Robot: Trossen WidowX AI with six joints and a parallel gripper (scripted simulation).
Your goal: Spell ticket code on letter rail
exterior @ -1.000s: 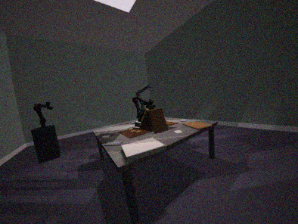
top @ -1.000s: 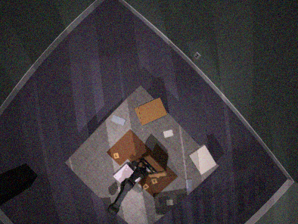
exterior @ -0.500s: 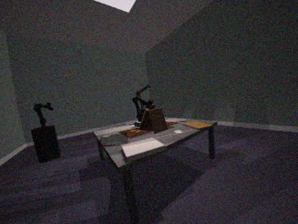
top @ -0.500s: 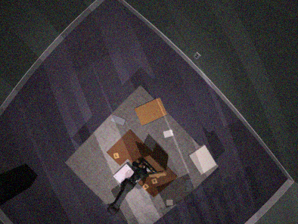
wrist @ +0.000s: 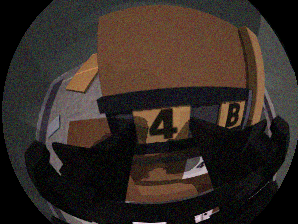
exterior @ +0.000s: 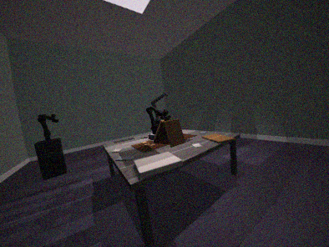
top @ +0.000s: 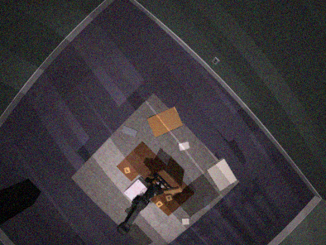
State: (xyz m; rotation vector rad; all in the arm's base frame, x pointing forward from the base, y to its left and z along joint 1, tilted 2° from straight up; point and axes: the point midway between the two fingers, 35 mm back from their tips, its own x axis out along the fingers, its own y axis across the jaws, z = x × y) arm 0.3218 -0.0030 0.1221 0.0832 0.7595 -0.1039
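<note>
The leaning brown board (top: pixel 170 167) (exterior: pixel 174 133) (wrist: pixel 172 50) carries a dark letter rail (wrist: pixel 175 95). My gripper (wrist: pixel 162 124) is shut on the 4 tile (wrist: pixel 177 116), which stands upright and reads upright at the rail. The B tile (wrist: pixel 232 115) sits to its right, beside the light wooden end piece (wrist: pixel 256 75). A dark gap separates the two tiles. One loose tile (top: pixel 127 170) lies on the left brown mat; two others, a tile (top: pixel 159 204) and another tile (top: pixel 169 198), lie on the lower right brown area. Their letters and the ticket's code are not legible.
An orange-brown panel (top: pixel 165 122) (exterior: pixel 218 138) and a pale block (top: pixel 222 175) (exterior: pixel 158 162) lie on the grey counter (top: pixel 88 175). A small white card (top: pixel 184 146) and a bluish card (top: pixel 129 131) lie there too. A white sheet (top: pixel 136 189) is beside the arm.
</note>
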